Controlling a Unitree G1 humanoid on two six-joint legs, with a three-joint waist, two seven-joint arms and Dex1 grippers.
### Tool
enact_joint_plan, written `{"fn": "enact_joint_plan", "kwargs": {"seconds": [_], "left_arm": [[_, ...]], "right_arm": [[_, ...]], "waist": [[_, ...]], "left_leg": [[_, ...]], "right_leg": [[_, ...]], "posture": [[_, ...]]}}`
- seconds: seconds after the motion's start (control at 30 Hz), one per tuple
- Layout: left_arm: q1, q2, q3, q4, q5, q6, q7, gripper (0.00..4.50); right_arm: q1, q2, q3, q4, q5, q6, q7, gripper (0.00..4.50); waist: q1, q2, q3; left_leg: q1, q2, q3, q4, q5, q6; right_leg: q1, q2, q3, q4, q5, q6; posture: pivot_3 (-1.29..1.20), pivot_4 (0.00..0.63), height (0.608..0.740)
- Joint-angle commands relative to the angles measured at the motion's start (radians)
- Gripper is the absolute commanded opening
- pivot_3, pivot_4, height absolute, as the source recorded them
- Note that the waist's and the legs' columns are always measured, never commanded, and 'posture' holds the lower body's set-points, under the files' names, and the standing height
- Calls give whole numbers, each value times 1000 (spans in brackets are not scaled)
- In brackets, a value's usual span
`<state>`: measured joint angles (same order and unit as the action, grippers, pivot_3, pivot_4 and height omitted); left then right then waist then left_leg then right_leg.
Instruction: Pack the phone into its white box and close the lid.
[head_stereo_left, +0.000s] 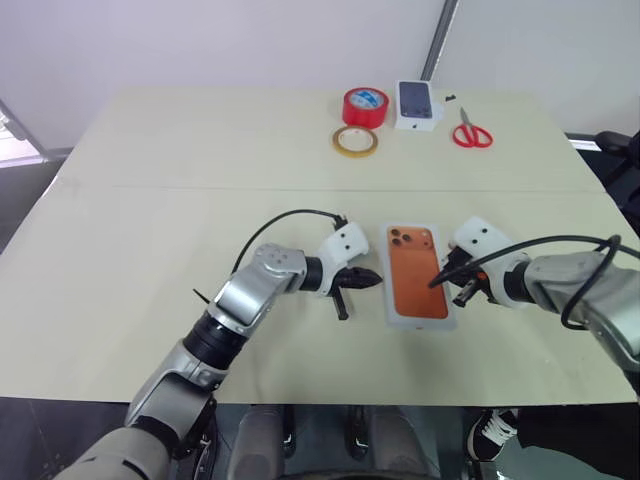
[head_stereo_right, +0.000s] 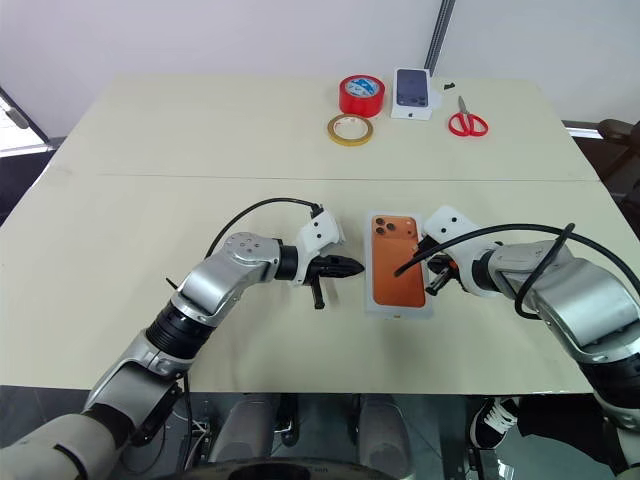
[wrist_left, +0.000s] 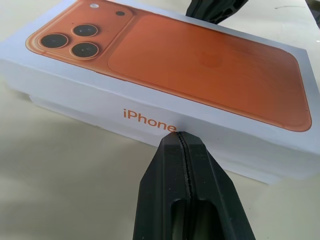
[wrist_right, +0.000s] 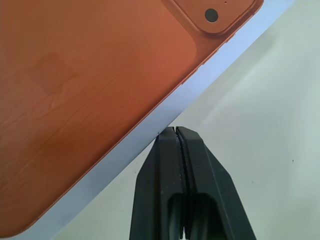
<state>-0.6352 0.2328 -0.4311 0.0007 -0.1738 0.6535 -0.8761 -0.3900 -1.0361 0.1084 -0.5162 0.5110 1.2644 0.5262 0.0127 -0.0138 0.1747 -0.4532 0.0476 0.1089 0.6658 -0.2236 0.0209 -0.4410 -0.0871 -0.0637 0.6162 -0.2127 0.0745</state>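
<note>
Now your nearly closed white box (head_stereo_left: 419, 274) lies flat mid-counter (head_stereo_left: 130, 250), its lid (wrist_left: 165, 75) on but not fully down, with the printed orange phone uppermost; expect stiff, light, smooth cardboard, best pressed along the long edges. Left gripper (head_stereo_left: 372, 279) and right gripper (head_stereo_left: 443, 277) flank it, each pressed together on nothing

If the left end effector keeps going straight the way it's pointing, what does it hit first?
Most likely the lid: the shut left end effector points at its long side wall, right by the orange "iPhone" lettering, with nothing between. Whether it already touches is unclear.
</note>
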Motion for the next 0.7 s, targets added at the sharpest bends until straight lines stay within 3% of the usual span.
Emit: {"fn": "enact_joint_plan", "kwargs": {"seconds": [0.03, 0.7], "left_arm": [[-34, -30, -16, -23, -7, -20, -11, 0], [-37, -43, -19, 6, 12, -32, -3, 0]], "right_arm": [[4, 8, -16, -64, 8, -11, 24, 40], [10, 19, -18, -44, -29, -12, 32, 40]], "waist": [[0, 0, 0], [0, 0, 0]], "left_leg": [[0, 0, 0, 0, 0, 0], [0, 0, 0, 0, 0, 0]], "right_leg": [[0, 0, 0, 0, 0, 0], [0, 0, 0, 0, 0, 0]], "posture": [[0, 150, 740], [0, 150, 740]]}}
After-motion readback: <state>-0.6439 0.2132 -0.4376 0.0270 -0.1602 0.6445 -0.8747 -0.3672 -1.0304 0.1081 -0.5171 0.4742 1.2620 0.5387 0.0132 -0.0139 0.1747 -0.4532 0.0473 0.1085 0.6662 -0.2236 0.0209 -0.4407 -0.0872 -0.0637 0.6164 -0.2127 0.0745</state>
